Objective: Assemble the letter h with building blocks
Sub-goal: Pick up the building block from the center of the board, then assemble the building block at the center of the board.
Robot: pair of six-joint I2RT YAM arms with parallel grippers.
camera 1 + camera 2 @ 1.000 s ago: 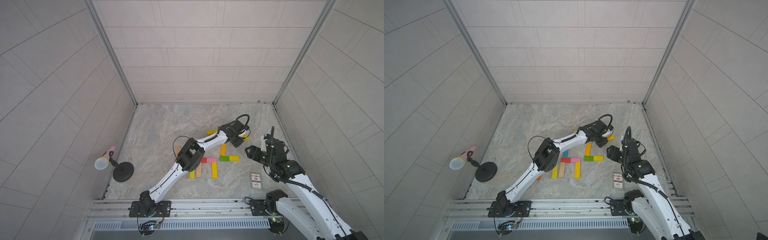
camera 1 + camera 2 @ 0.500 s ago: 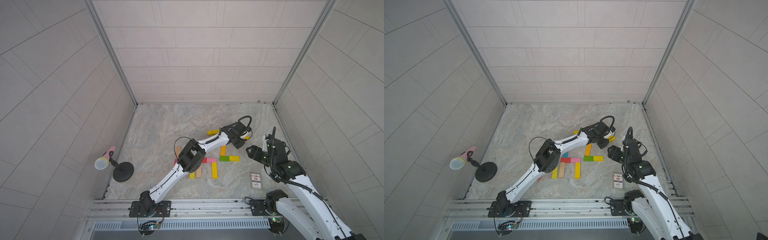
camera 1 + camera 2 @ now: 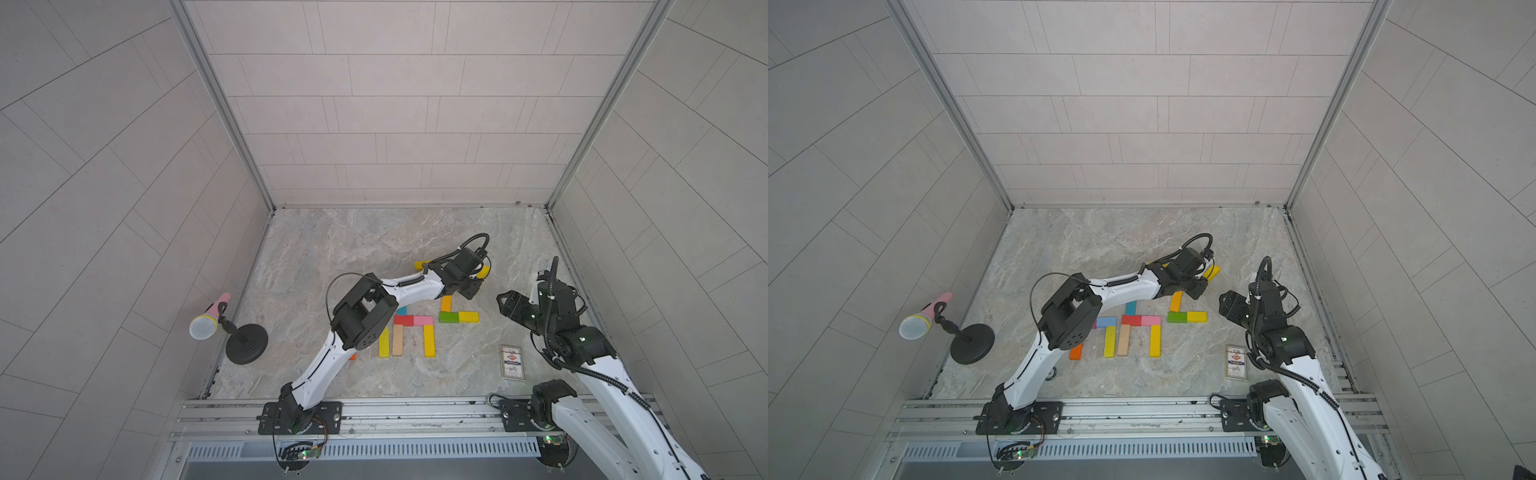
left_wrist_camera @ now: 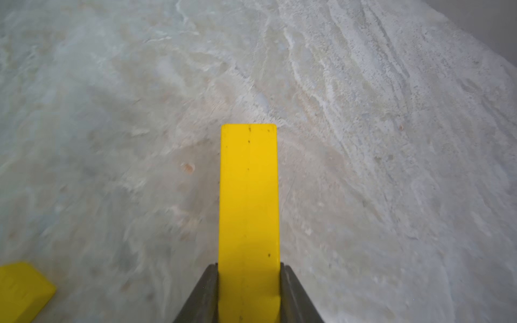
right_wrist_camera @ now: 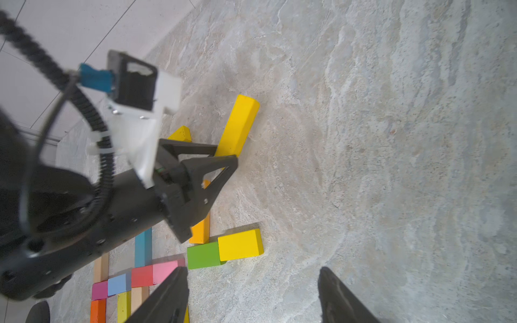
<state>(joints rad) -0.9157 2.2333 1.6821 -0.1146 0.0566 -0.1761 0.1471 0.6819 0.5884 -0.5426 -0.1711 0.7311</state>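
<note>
clearly, the left hand [image 4: 248, 265] grips a long yellow block [image 4: 249, 195], faintly speckled.

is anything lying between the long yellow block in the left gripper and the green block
Yes, the orange block lies flat between them, one end by the green block, the other hidden under the left gripper, which is shut on the long yellow block. Nothing else shows there.

Card box [image 3: 512, 361]: red emblem and lines of print on its face, all too small to read.
</note>
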